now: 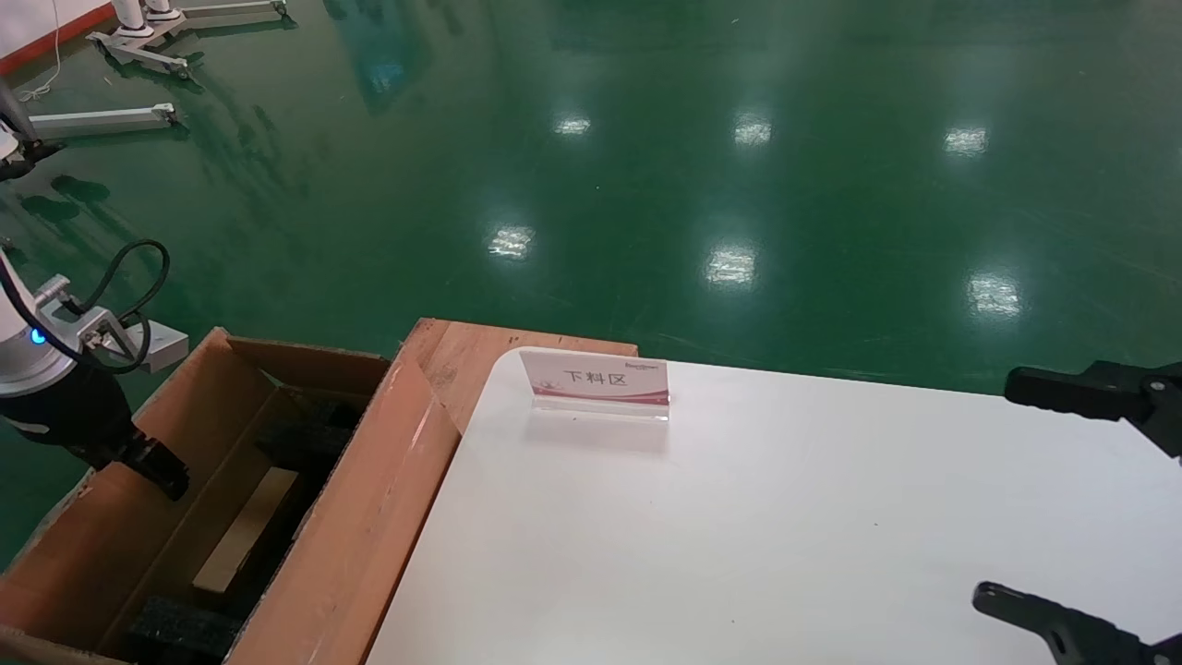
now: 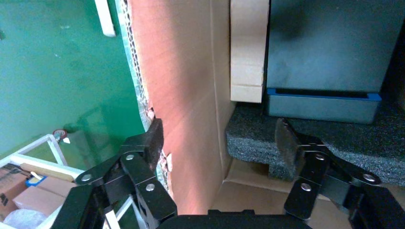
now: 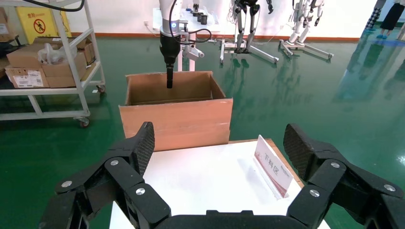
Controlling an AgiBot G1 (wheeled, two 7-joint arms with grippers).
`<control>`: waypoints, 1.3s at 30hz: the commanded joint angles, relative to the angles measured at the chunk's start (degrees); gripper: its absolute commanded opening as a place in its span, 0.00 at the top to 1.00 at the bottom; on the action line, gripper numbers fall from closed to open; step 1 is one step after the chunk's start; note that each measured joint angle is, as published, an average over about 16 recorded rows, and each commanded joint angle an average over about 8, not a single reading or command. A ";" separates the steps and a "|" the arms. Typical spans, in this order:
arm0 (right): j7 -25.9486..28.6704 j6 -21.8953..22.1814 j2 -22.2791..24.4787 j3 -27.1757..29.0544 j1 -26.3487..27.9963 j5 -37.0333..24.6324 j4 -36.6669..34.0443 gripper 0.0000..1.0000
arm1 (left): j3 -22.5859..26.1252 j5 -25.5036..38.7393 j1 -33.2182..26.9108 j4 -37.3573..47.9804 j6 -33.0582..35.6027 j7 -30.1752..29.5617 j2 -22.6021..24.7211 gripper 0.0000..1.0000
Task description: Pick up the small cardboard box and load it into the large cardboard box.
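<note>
Left gripper (image 1: 162, 471) sits at the lower left of the head view, over the far-left flap of the large cardboard box (image 1: 369, 499). In the left wrist view I see its jaws spread wide with nothing between them, one finger (image 2: 148, 140) outside the box wall, the other over the black foam block (image 2: 329, 138) inside. Small cardboard box (image 1: 245, 528) is already down in the large box, pale narrow side up, between the foam blocks. Right gripper (image 1: 1062, 503) is parked at the right edge over the white table (image 1: 785, 517), jaws wide apart, nothing held. Acrylic sign (image 1: 596, 380) stands near the table's upper left corner.
</note>
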 commanded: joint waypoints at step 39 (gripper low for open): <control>-0.06 0.01 0.02 -0.08 0.04 0.06 -0.07 0.00 | -17.81 -19.29 -22.38 -36.60 -0.53 23.52 -13.73 0.00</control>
